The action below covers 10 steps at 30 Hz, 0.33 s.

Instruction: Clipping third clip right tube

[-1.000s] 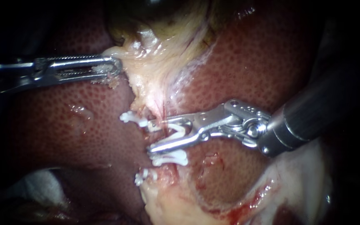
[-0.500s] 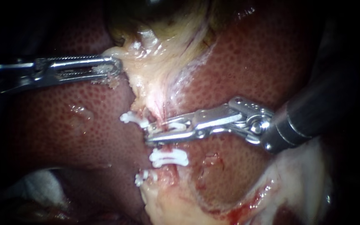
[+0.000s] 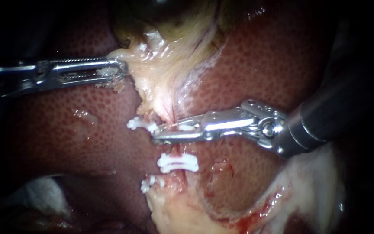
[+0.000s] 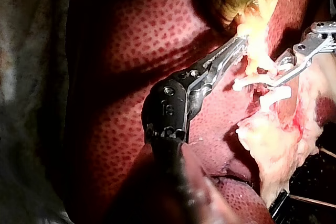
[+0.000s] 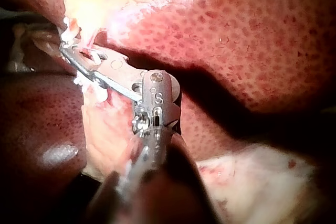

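Endoscope view: L tool (image 3: 121, 71) enters at 9-10 o'clock, jaws clamped on the edge of yellow tissue (image 3: 161, 65) that hangs below the gallbladder (image 3: 169, 13) at 12. Liver (image 3: 74, 130) fills the background. Just left of centre sits a white side clip (image 3: 140, 124), beside the R tool's tip. At approx 6 o'clock of that tip is a lower clip (image 3: 177, 162) across the tube (image 3: 175, 151), w/ a small clip (image 3: 147, 185) further toward 7. R tool (image 3: 156, 133) enters from 3 o'clock, jaws nearly together, clamped on the held clip (image 3: 186, 128) around the tube at centre. Left wrist view: L tool (image 4: 242, 43) bites the yellow tissue, R tool just beyond it.
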{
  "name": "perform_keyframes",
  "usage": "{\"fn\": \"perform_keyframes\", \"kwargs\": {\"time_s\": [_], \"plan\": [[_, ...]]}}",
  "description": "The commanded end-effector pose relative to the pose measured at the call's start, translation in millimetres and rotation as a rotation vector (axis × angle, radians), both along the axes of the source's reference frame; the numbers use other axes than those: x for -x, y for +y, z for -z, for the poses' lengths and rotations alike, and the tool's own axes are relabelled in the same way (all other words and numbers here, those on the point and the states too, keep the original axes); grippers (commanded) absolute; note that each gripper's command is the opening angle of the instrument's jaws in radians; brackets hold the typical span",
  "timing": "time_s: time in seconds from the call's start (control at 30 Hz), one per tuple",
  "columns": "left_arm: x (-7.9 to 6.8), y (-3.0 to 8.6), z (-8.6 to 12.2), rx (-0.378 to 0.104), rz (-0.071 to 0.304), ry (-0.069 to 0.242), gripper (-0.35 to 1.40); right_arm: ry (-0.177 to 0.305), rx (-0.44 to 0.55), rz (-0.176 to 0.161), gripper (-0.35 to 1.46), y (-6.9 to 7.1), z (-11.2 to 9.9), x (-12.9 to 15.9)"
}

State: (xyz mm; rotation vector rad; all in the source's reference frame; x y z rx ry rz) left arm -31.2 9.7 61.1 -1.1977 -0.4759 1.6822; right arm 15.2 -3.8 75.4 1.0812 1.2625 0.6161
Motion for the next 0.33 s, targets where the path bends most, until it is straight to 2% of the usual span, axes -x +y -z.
{"fn": "perform_keyframes", "kwargs": {"time_s": [0.03,0.33], "plan": [[0.0,0.0,0.0,0.000,0.000,0.000,-0.35,-0.003,-0.001,0.001,-0.35,-0.1,-0.2,-0.1],[0.0,0.0,0.0,0.000,0.000,0.000,-0.35,-0.004,0.000,0.001,-0.35,-0.2,-0.5,-0.1]]}}
